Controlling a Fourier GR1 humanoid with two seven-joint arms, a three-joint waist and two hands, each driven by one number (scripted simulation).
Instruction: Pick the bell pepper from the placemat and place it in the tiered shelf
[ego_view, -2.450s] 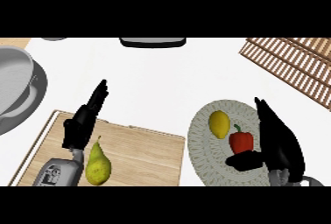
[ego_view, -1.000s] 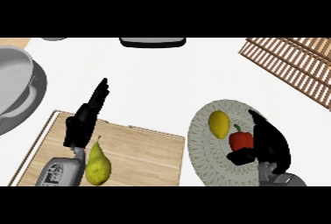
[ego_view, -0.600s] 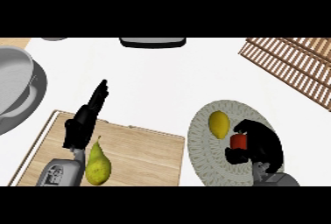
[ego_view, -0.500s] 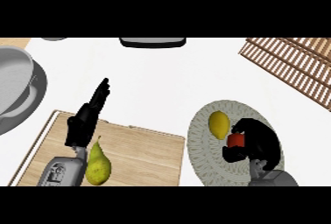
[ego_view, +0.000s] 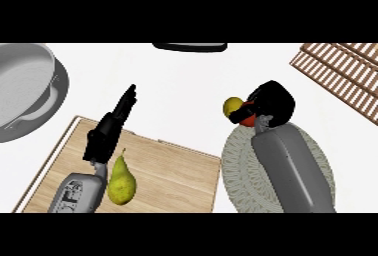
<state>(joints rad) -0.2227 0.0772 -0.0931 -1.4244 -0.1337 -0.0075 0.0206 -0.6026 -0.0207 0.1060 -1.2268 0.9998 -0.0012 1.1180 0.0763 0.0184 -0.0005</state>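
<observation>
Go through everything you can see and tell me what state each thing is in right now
Bell pepper: held in the right hand, mostly hidden.
Lemon: beside the pepper, at the placemat's far edge.
Placemat: flat, under the right forearm.
Pear: lying on the cutting board.
Left hand: open, resting.
Tiered shelf: nothing visible on it.

Kitchen setting: white desk carrying a metal pot, wooden cutting board, woven placemat, pear and lemon.
</observation>
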